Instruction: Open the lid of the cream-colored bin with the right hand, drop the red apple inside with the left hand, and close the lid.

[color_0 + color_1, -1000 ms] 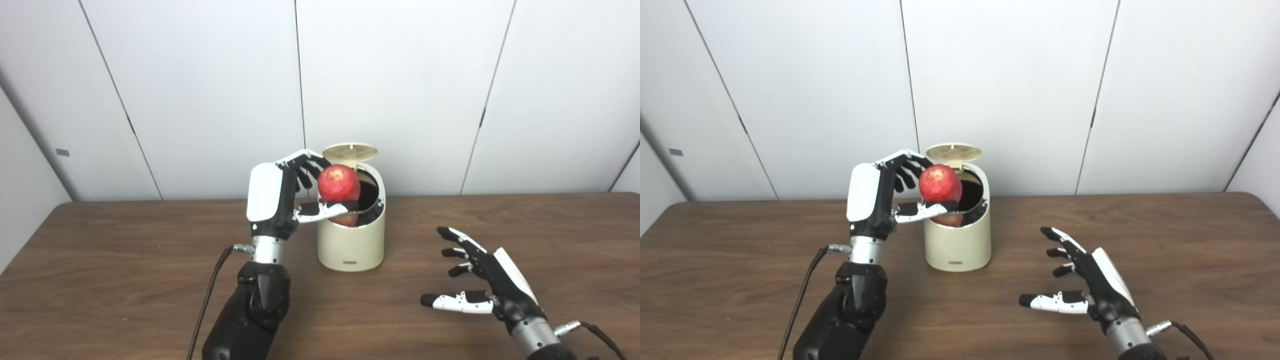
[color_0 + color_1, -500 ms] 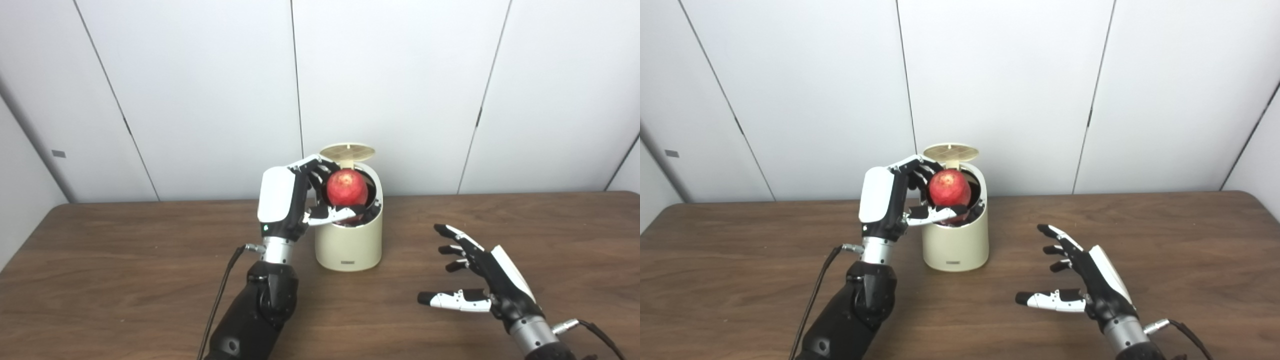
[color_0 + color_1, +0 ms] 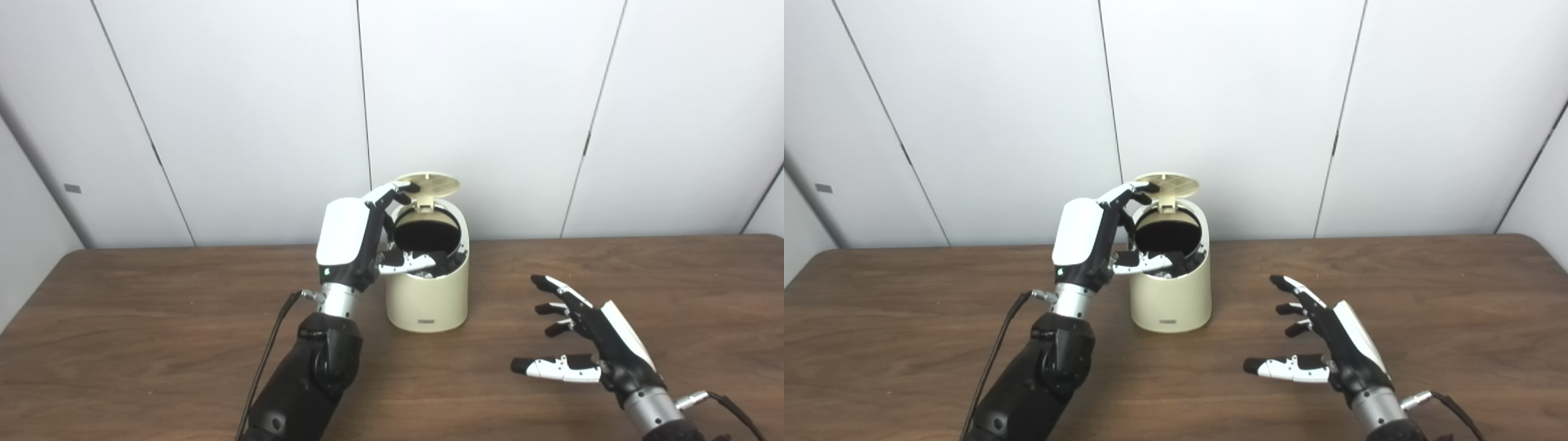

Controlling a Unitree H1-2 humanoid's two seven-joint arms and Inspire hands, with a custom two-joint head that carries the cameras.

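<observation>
- Left hand (image 3: 358,236) is up at the mouth of the cream-colored bin (image 3: 429,294), white back turned toward the camera, nothing in its grasp and its fingers spread.
- Its fingers (image 3: 392,193) arch over the far-left rim, the tips up by the edge of the lid (image 3: 429,182); the thumb (image 3: 407,263) lies across the front rim of the opening, just inside it.
- The lid stands swung up at the back of the bin, beyond those fingertips, its ribbed underside showing.
- Between the fingers and the thumb the bin's mouth is a dark round hole. No red apple can be seen in either view; the hand holds none, and the inside of the bin is too dark to tell what lies there.
- The bin stands upright on the wooden table (image 3: 153,318), just to the right of the left wrist and touching that hand only at the rim.
- Right hand (image 3: 1335,349) is low over the table, well apart from the bin, off to its right and nearer the camera.
- That hand is empty too: fingers splayed and pointing toward the bin, thumb stretched out to its left, palm side facing left.
- A dark cable (image 3: 263,367) runs down from the left wrist along the forearm.
</observation>
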